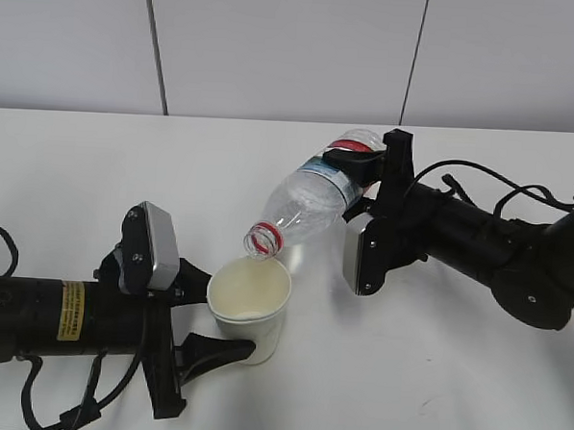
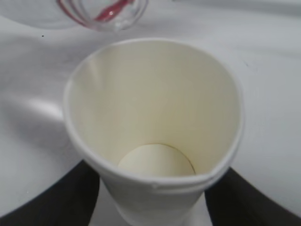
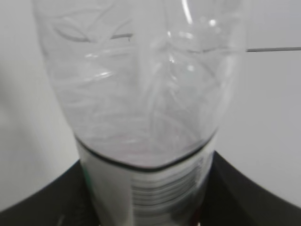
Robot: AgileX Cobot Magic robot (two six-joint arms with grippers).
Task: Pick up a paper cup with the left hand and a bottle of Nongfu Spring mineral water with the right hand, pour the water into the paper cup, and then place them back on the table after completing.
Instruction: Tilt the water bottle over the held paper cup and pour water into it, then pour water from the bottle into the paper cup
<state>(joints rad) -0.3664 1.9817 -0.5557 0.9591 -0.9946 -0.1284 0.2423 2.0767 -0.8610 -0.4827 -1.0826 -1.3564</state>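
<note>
The paper cup [image 1: 249, 307] stands upright at the front middle of the table [image 1: 432, 396], and its base seems to touch the white top, though I cannot tell this for sure. The left hand [image 1: 208, 313] grasps it low on its wall, one black finger on each side. In the left wrist view the cup [image 2: 155, 122] fills the frame; its rim is pressed a little out of round, its inside is cream, and the round bottom shows with no water that I can make out.

The bottle [image 1: 312, 202] is tilted steeply, its open neck with the red ring pointing down just above the far edge of the cup's rim. The right hand [image 1: 370, 195] is clenched on the bottle at the label, near its base end. In the right wrist view the bottle [image 3: 141, 94] is clear and looks nearly empty, held between the two dark fingers [image 3: 47, 197].

A pale wall [image 1: 296, 42] with thin dark seams rises behind the table.
</note>
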